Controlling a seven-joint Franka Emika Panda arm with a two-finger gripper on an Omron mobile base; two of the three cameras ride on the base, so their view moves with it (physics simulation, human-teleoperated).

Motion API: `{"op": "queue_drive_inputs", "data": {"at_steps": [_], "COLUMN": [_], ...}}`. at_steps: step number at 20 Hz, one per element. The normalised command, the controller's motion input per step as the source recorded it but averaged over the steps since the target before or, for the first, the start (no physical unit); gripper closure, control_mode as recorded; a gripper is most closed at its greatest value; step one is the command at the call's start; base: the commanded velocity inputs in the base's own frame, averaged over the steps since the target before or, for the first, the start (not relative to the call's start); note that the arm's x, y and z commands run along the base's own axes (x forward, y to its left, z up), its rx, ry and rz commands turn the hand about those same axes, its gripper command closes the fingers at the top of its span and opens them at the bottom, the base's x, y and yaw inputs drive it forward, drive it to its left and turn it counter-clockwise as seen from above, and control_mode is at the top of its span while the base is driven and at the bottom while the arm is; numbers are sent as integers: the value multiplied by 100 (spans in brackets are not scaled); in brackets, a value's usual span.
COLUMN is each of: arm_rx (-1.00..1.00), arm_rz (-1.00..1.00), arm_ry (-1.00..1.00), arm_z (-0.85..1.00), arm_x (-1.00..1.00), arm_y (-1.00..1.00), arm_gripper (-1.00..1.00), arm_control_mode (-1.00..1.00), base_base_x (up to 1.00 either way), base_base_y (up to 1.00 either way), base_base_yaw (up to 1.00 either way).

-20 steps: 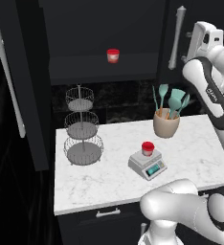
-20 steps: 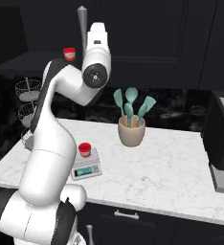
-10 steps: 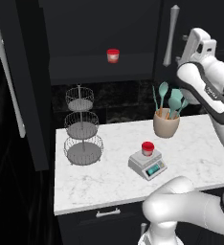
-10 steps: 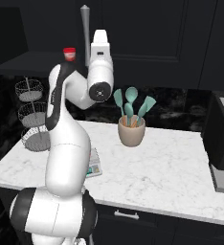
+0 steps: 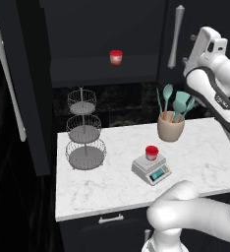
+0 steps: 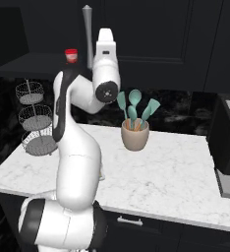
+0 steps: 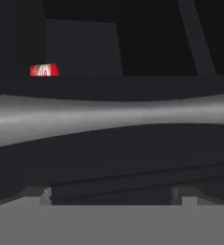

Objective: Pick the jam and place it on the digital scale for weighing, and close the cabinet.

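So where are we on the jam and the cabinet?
Done: the jam sits on the digital scale. In hand: the open gripper is up by the cabinet door's bar handle. Left: the cabinet stands open and needs closing.

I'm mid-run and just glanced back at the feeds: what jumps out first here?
A red-lidded jam sits on the digital scale at the front of the white marble counter. The arm is raised to the right cabinet door, gripper open, with the long grey bar handle lying right across the hand view. A second red-lidded jar stands on the shelf inside the open cabinet.
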Motion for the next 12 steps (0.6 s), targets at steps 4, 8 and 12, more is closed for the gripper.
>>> {"op": "queue_drive_inputs", "data": {"at_steps": [4,8,12], "arm_rx": [0,0,0], "arm_rz": [0,0,0], "arm_ry": [-12,-14,-13], "arm_z": [12,0,5], "arm_x": [-59,-74,-100], "arm_y": [-21,-22,7], "arm_gripper": [-100,-100,-100], "arm_control_mode": [-100,-100,-100], "base_base_x": [0,0,0], "base_base_y": [0,0,0], "base_base_yaw": [0,0,0]}}
